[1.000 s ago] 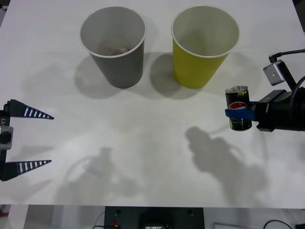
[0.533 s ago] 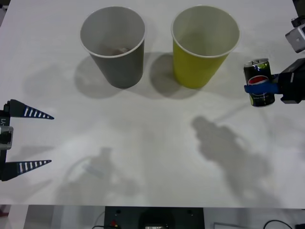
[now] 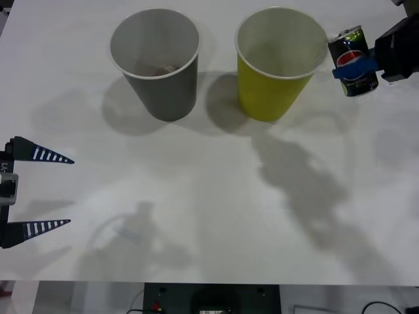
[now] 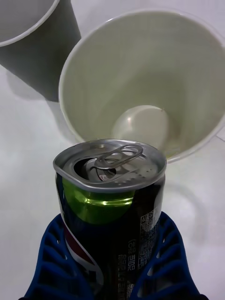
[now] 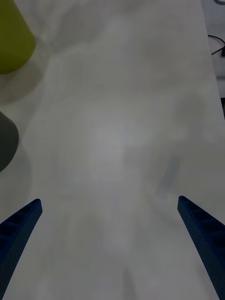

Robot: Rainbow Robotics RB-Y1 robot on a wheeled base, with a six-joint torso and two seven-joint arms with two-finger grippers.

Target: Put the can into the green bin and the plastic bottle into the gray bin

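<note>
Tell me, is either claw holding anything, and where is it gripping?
The right gripper holds the can by its sides around the middle, next to the green bin. The left gripper is open and holds nothing.

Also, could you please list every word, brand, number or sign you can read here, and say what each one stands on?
No brand name reads as letters.
Can, held in the right gripper: a red, white and blue round logo, with no legible word beside it.
Can side in the right wrist view: small white print, too small and blurred to read.
Green bin and gray bin: no text.
</note>
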